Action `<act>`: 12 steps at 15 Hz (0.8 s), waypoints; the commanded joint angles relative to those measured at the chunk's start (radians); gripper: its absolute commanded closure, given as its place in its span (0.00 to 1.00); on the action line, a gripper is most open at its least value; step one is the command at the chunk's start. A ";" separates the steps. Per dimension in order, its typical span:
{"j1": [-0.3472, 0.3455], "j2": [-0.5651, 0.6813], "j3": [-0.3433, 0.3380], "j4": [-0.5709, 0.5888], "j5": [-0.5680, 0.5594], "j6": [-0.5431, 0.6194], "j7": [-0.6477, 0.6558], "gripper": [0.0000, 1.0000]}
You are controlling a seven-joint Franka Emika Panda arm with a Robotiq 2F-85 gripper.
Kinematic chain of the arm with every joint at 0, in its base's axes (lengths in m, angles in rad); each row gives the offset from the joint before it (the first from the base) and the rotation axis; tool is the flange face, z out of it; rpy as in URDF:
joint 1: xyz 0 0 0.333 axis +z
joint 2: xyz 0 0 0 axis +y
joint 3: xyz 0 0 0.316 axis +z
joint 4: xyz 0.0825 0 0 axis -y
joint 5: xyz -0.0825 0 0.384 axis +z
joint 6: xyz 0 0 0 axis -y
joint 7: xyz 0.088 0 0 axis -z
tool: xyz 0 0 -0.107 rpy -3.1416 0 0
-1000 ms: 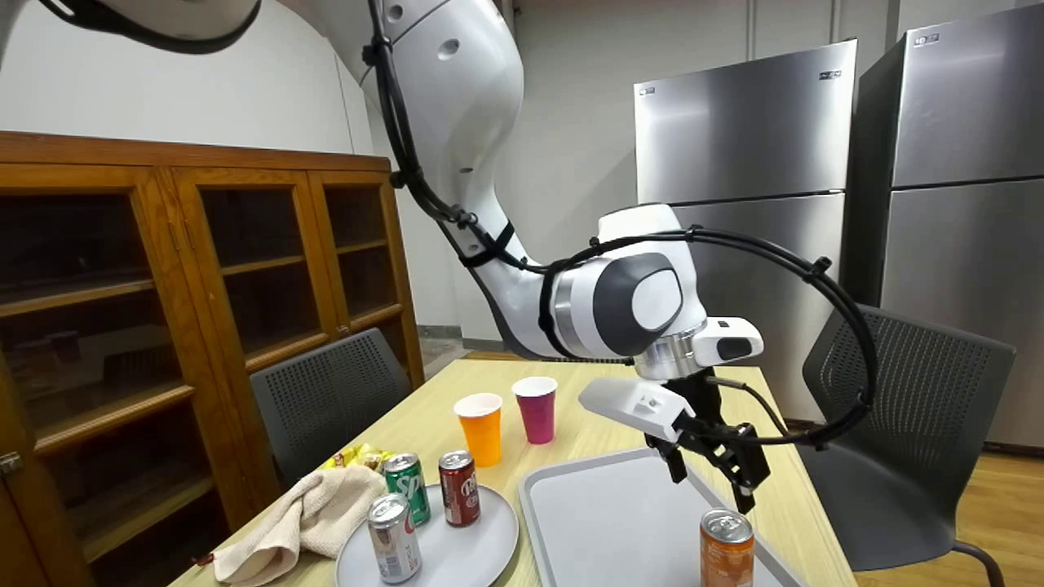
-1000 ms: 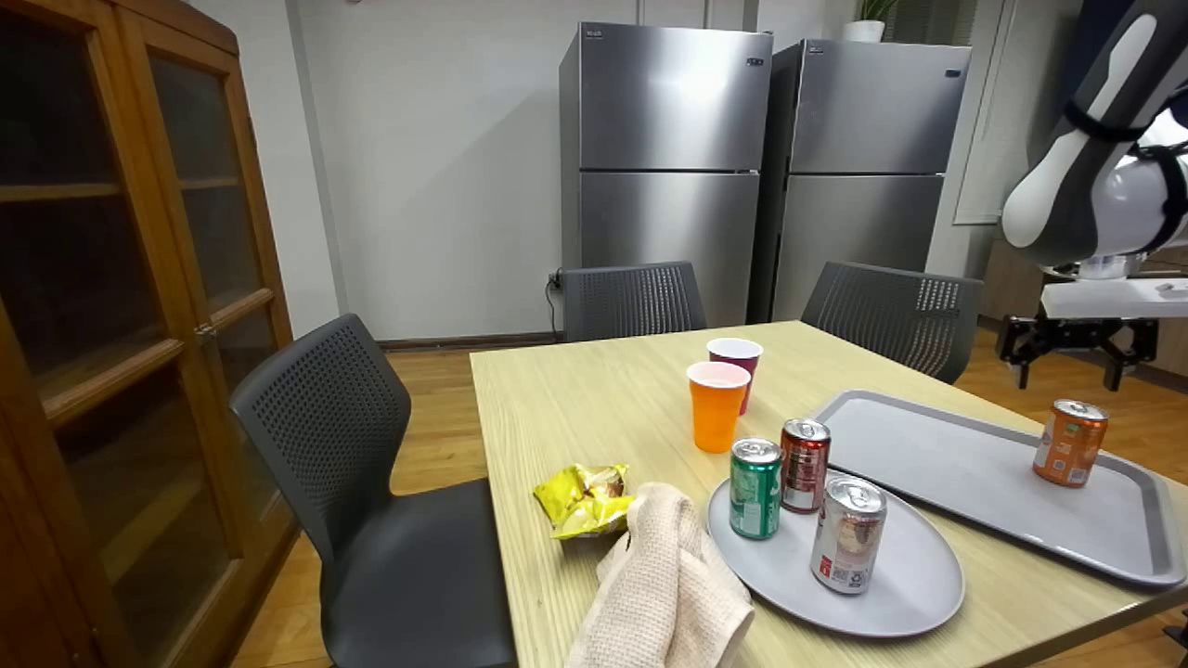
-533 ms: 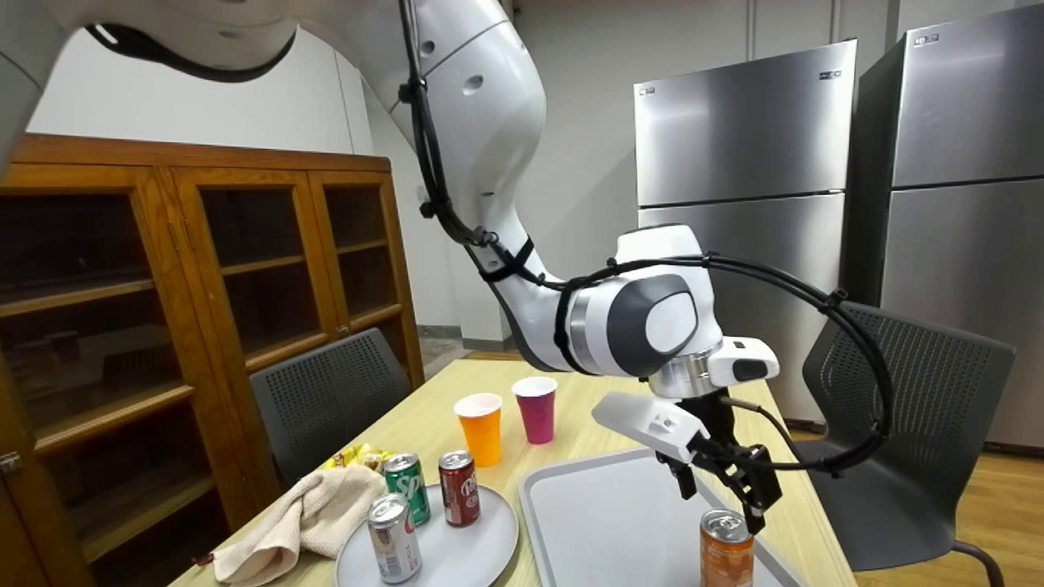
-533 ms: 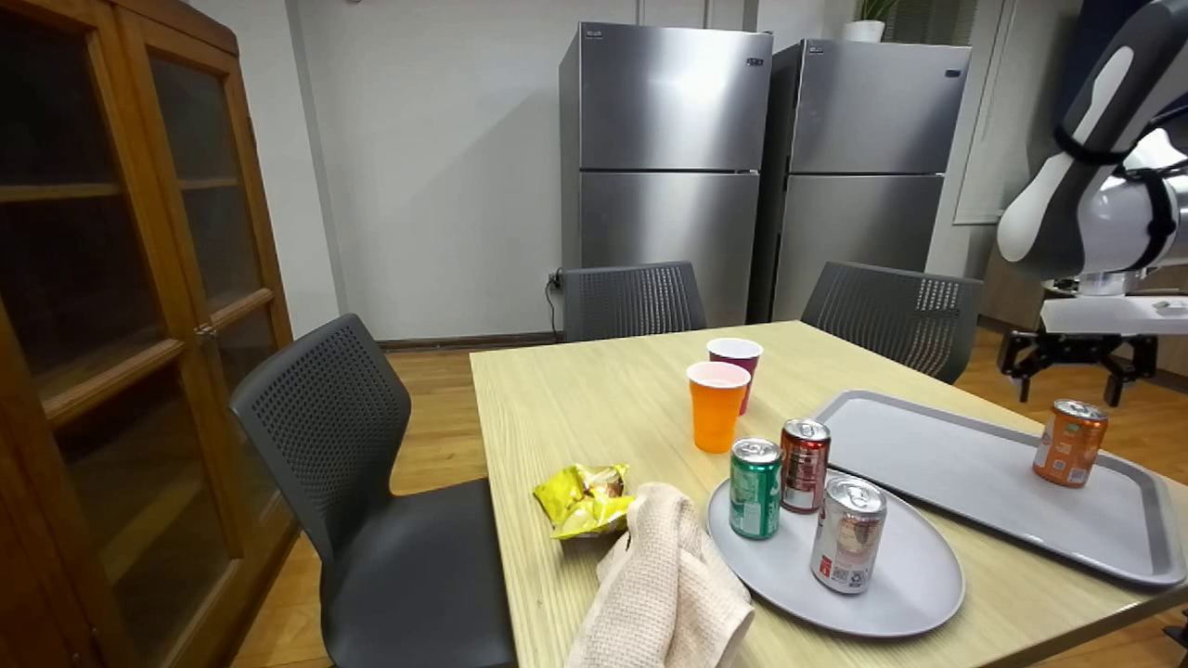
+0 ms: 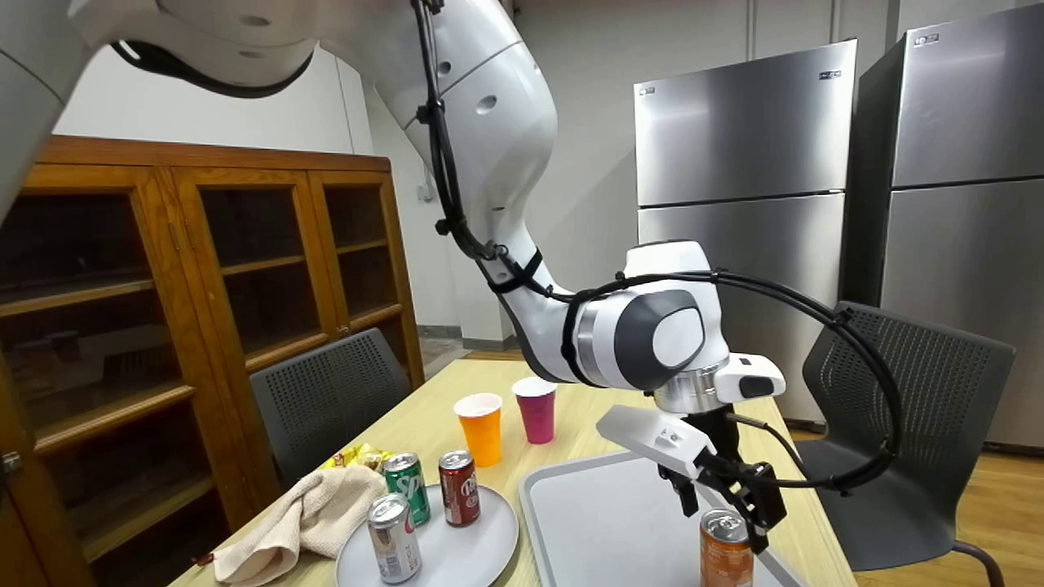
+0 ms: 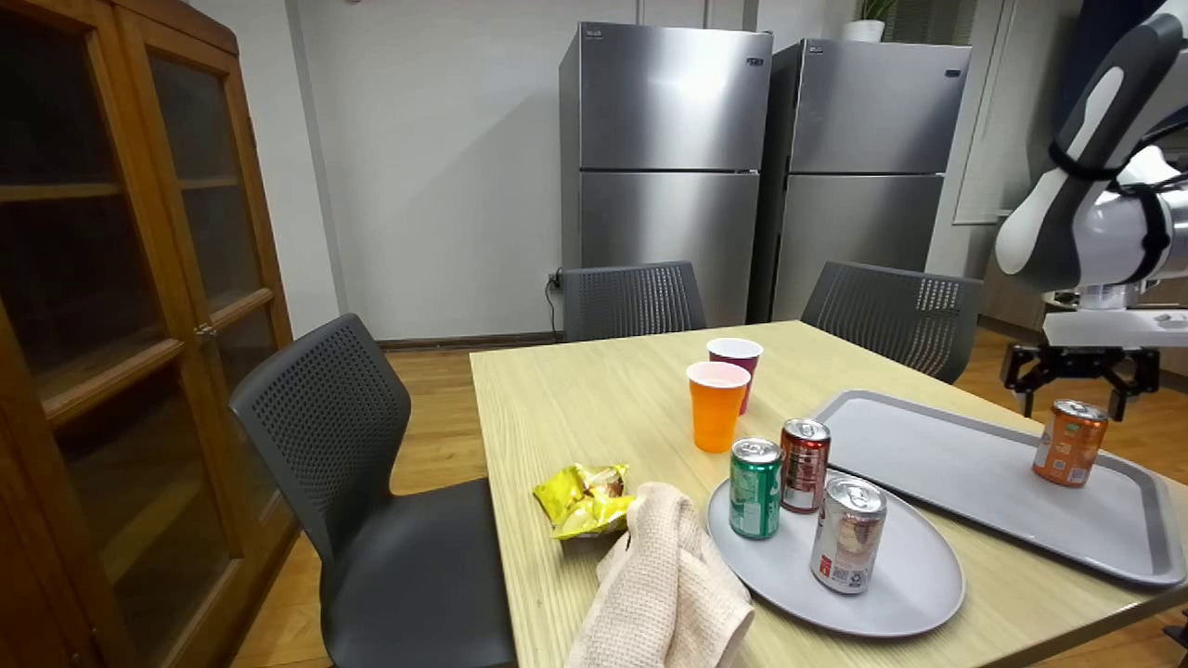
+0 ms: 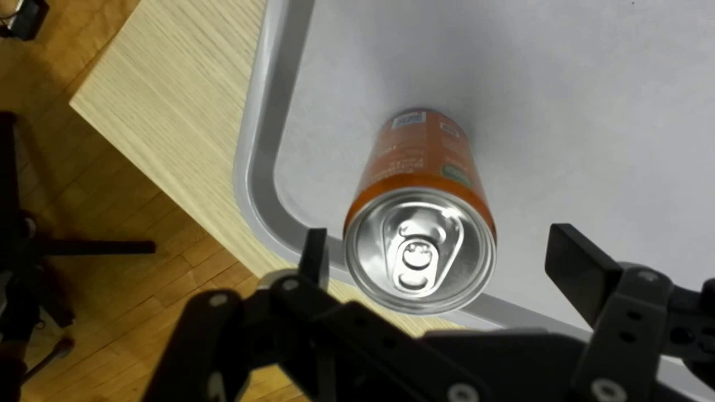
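Observation:
My gripper [image 7: 441, 245] stands open in the wrist view, its black fingers [image 7: 581, 273] spread wide with a gap on each side of the orange can [image 7: 419, 251]. The can is upright, silver lid up, near a corner of the grey tray [image 7: 586, 128]. In an exterior view the gripper [image 5: 723, 522] hangs low by the top of the orange can [image 5: 726, 562]. From another angle its fingertips [image 6: 1027, 404] are about level with the lid of the can [image 6: 1070, 450]. Nothing is held.
A round plate [image 6: 789, 594] bears a green can [image 6: 755, 492], a dark red can [image 6: 805, 464] and a silver can [image 6: 848, 538]. Orange [image 6: 715, 408] and purple [image 6: 735, 350] cups, a cloth [image 6: 664, 594] and a yellow packet [image 6: 583, 501] share the table. Chairs surround it.
The arm has come down, bringing the open gripper lower and slightly to one side, close to the orange can's top. The cans, tray and cups have stayed in place.

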 commanded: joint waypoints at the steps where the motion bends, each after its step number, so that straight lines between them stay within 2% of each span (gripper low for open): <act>1: -0.024 0.014 0.016 0.033 0.019 -0.046 -0.038 0.00; 3: -0.025 0.021 0.016 0.038 0.024 -0.046 -0.029 0.00; 4: -0.029 0.022 0.019 0.041 0.032 -0.045 -0.024 0.25; 5: -0.030 0.022 0.020 0.043 0.040 -0.045 -0.021 0.26; 9: -0.027 0.019 0.017 0.048 0.053 -0.040 -0.019 0.58; 12: -0.018 -0.004 0.015 0.030 0.047 -0.032 -0.024 0.60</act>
